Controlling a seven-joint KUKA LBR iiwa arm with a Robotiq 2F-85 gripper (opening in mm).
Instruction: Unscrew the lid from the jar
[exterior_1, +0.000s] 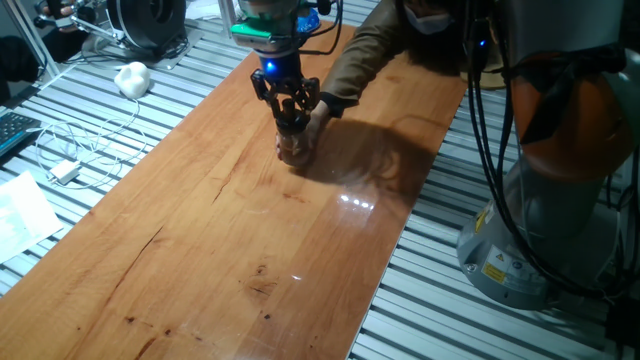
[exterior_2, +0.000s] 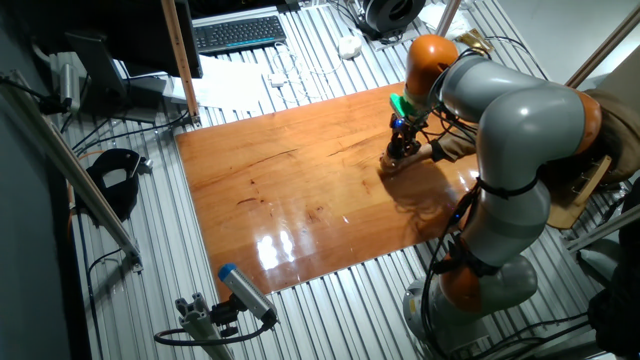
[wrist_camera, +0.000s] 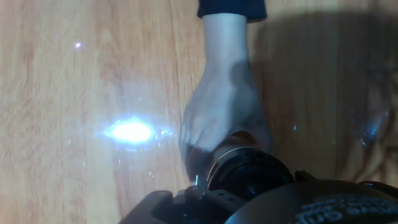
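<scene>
**Pincer down on the lid, a person's hand bracing the jar**

The pincer (exterior_1: 293, 118) points straight down near the 12 o'clock end of the wooden desk (exterior_1: 230, 240) in one fixed view, its dark fingers drawn in around the black lid (exterior_1: 292, 126). The fingers look closed onto the lid, though the contact itself is small and shadowed in that view. In the hand view the lid (wrist_camera: 249, 174) fills the lower middle as a dark round cap, with the pincer body spread across the bottom edge at 6 o'clock.

The jar (exterior_1: 293, 150) stands upright on the desk directly under the lid. A person's hand (wrist_camera: 224, 118) reaches in from 12 o'clock in the hand view and wraps the jar (wrist_camera: 233, 146), whose pale rim shows just above the cap. In one fixed view the same hand (exterior_1: 318, 122) sits at 3 o'clock of the jar, touching it.

From the other fixed view the pincer (exterior_2: 403, 150) works close to the desk's right end. Bare wood stretches wide toward 7 o'clock, down to the near edge. The arm's grey base (exterior_2: 500, 270) stands just off the desk at 4 o'clock.
</scene>
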